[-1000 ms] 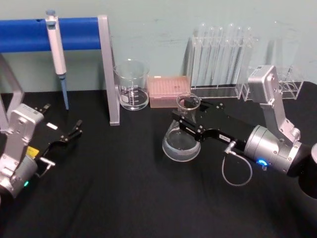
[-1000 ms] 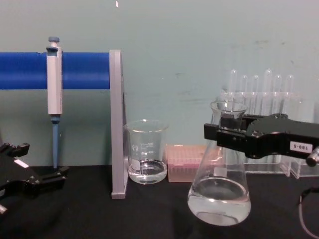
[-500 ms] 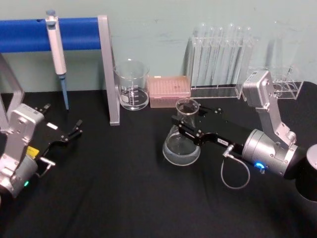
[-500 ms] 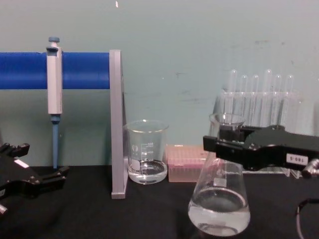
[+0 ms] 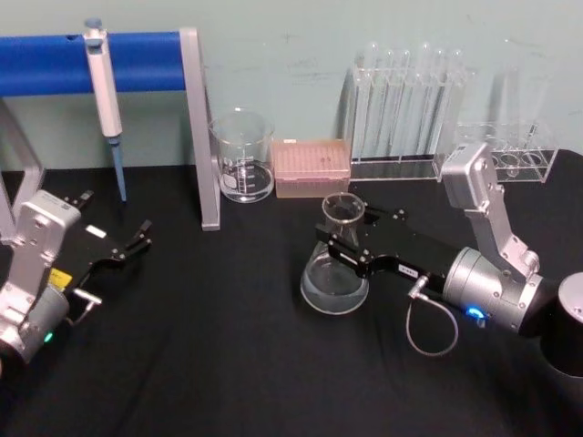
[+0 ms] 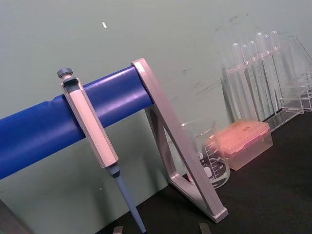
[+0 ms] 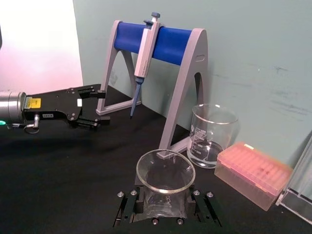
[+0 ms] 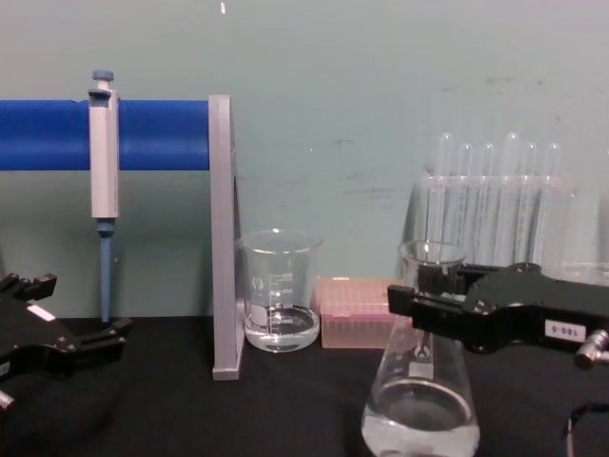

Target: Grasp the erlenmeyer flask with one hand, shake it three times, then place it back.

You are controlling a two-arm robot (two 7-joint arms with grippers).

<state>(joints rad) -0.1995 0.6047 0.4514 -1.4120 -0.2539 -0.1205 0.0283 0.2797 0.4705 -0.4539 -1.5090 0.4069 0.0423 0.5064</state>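
- Lately the flask (image 5: 334, 273) has come down: over the last second it has sunk in the chest view until its base meets that view's lower edge, and in the head view it has slid a little toward the robot.
- I read that as either the downstroke of a shake or the start of setting it back. Which one, and how many shakes are done, I cannot tell.
- Whether the base touches the black cloth (image 5: 228, 364) cannot be told; it looks just above it or barely on it. The water inside lies level in the bottom.
- The right gripper (image 5: 341, 238) reaches in from the right, its jaws closed on the flask's neck just under the flared rim. The right wrist view shows a finger (image 7: 127, 207) on each side of the glass, and the flask hangs upright.
- The left gripper (image 5: 118, 214) is parked at the left, well apart from the flask, with its jaws apart and nothing between them.
- Farther back, the beaker (image 5: 242, 168) and the pink box (image 5: 312, 168) stand just beside each other; neither has shifted.
- Against the wall are the test tubes (image 5: 405, 100) and the pipette (image 5: 103, 82) on its blue stand (image 5: 55, 62).
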